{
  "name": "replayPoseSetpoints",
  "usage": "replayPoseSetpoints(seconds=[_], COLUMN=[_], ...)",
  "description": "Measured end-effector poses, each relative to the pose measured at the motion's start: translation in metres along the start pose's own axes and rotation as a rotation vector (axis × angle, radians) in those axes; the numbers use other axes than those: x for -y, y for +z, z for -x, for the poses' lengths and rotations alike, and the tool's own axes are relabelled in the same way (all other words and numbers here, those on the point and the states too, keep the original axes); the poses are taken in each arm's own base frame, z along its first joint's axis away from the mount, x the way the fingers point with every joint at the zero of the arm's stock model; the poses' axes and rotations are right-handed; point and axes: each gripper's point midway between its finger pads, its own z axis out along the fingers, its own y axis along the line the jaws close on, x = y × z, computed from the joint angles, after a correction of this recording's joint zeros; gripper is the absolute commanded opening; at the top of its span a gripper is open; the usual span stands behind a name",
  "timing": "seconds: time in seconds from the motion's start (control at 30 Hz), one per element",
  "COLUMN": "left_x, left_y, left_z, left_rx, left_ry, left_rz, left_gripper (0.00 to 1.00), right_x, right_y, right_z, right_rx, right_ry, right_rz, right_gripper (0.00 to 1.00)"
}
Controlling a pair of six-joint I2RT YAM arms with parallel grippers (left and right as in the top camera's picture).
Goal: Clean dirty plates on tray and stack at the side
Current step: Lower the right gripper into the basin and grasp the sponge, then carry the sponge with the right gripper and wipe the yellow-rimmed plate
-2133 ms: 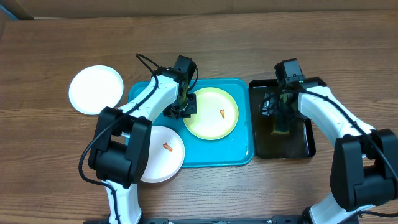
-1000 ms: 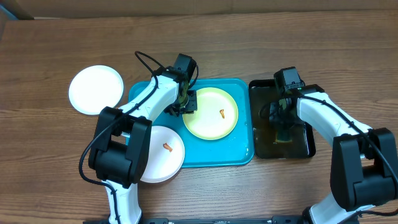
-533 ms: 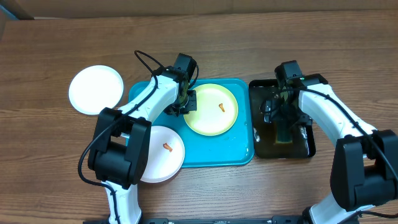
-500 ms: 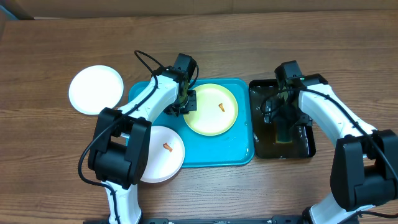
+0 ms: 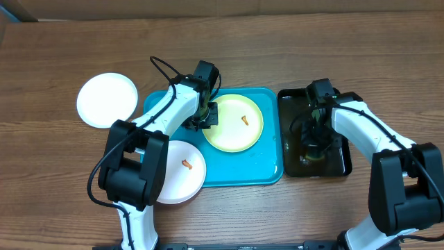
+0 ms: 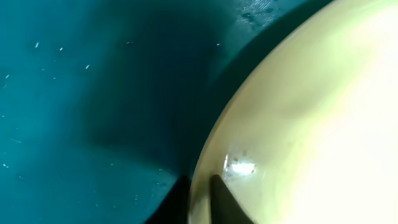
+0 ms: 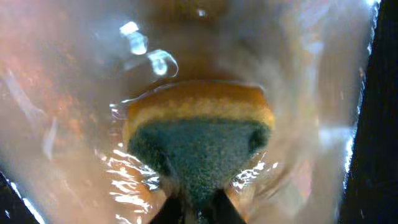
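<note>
Landmark: the turquoise tray lies mid-bench; every place below is told from it.
Yellow-green plate: lies flat on the tray's far-right part, with an orange smear near its middle.
Smeared white plate: sits at the tray's near-left corner, overhanging the rim onto the bench, with its own orange mark.
Bare white plate: rests on the bench left of the tray, apart from it, with no smear that shows; this looks like the stacking spot.
Black tray: stands just right of the tray, holding brownish water.
Left pincer: at the yellow-green plate's left edge. The wrist view is very close and dim, but the rim runs between the two fingertips, so it appears clenched on that rim.
Right pincer: down in the black tray, clamped on a sponge whose green pad bulges from the squeeze, yellow layer behind, water around it.
Step in hand: likely wetting the sponge while the plate is steadied for wiping.
Next move: lift the sponge clear, carry it left over the tray and press it on the smear, while the left grip keeps the plate from sliding.
Remaining: two plates smeared, none yet stacked on the bare one.
</note>
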Motion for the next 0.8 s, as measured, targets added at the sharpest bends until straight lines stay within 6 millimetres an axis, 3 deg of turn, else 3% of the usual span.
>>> replayPoseSetpoints(seconds=[0.1,0.13,0.2,0.3,0.43,0.5,0.53,0.8], left_x=[-0.002,-0.003,-0.004,-0.004,-0.004,-0.004,-0.004,-0.003], left_y=[0.001,0.001,0.001,0.001,0.001,0.001,0.001,-0.001], left_z=[-0.001,-0.001,-0.001,-0.001,-0.001,-0.001,-0.001,0.001], left_rx=[-0.003,-0.001,-0.001,-0.002,-0.001,-0.002,-0.002,0.001], left_ry=[0.006,0.006,0.011,0.009,0.021,0.021,0.024,0.018], left_rz=[0.012,0.015,0.019,0.018,0.018,0.019,0.018,0.005], left_gripper=[0.36,0.43,0.47,0.35,0.3,0.18,0.06,0.04], right_x=[0.002,0.002,-0.001,-0.004,-0.003,-0.003,-0.003,-0.008], right_y=[-0.016,-0.023,-0.042,-0.064,-0.067,-0.066,-0.066,-0.067], right_z=[-0.004,0.0,0.013,0.024,0.022,0.022,0.022,0.036], right_rx=[-0.042,-0.038,-0.009,0.024,0.017,0.019,0.02,0.079], right_ry=[-0.004,-0.006,-0.009,-0.014,-0.03,-0.047,-0.054,-0.087], right_rz=[-0.014,-0.014,-0.004,0.007,0.005,0.005,0.006,0.023], right_gripper=[0.04,0.04,0.04,0.04,0.04,0.04,0.04,0.04])
